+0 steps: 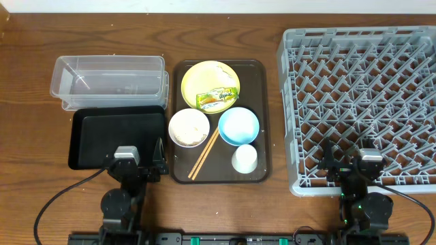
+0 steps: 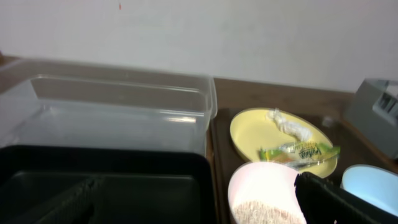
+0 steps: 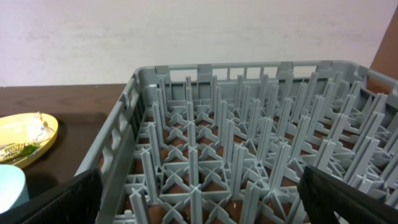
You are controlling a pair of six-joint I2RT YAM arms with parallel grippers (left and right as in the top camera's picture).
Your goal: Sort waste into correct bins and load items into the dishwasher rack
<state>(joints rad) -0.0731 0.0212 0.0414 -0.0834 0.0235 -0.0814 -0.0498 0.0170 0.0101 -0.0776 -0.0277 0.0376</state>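
On a dark brown serving tray [image 1: 261, 122] sit a pale-yellow plate [image 1: 204, 78] with the green-and-yellow wrapper [image 1: 216, 99] on it, a whitish-pink bowl [image 1: 189, 128] holding rice-like crumbs [image 2: 264, 211], a light blue bowl [image 1: 238, 126], a white cup [image 1: 244, 158] and two chopsticks [image 1: 204, 153]. My left gripper [image 1: 129, 165] is open and empty over the near edge of the black tray [image 1: 119, 133]; the left wrist view [image 2: 193, 205] shows the pink bowl [image 2: 261, 180] by its right finger. My right gripper [image 1: 351, 167] is open and empty over the grey rack's [image 1: 361, 88] near edge, as the right wrist view [image 3: 202, 199] shows.
The clear tub [image 1: 109, 78] stands behind the black tray. A white crumpled lump [image 2: 289, 124] lies on the plate [image 2: 249, 130] beside the wrapper [image 2: 298, 151]. The rack [image 3: 249, 143] fills the right side; the plate [image 3: 25, 134] and blue bowl [image 3: 9, 183] lie to its left.
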